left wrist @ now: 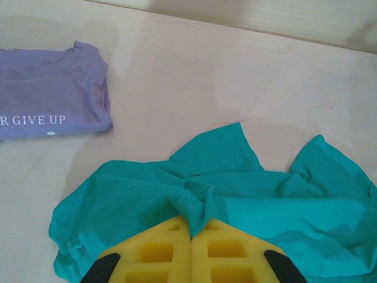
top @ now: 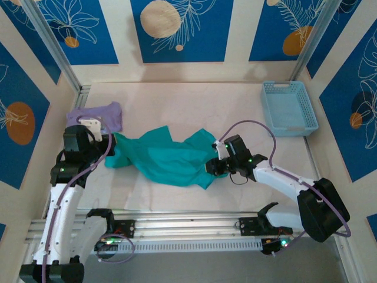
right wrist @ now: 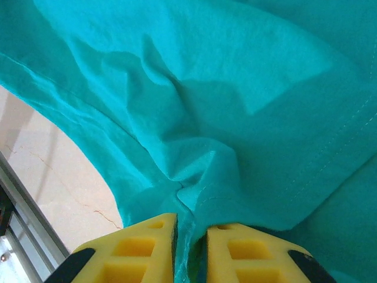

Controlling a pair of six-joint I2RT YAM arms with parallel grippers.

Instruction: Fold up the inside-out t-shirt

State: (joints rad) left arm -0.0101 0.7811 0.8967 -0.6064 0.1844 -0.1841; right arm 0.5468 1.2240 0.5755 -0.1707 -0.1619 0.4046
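Observation:
The teal-green inside-out t-shirt (top: 168,156) lies crumpled across the middle of the table, stretched between both arms. My left gripper (top: 112,141) holds its left end; in the left wrist view the yellow fingers (left wrist: 171,250) are pressed together on a stitched hem fold of the t-shirt (left wrist: 197,203). My right gripper (top: 213,166) is at the shirt's right edge; its yellow fingers (right wrist: 144,247) are still closing on a bunched fold of the t-shirt (right wrist: 206,177), with cloth filling the narrow gap between them.
A folded lavender-purple shirt (top: 97,115) printed "GIVE UP" (left wrist: 41,103) lies at the back left, beside the left arm. A light blue basket (top: 288,107) stands at the back right. The table's front rail (top: 194,227) runs along the near edge.

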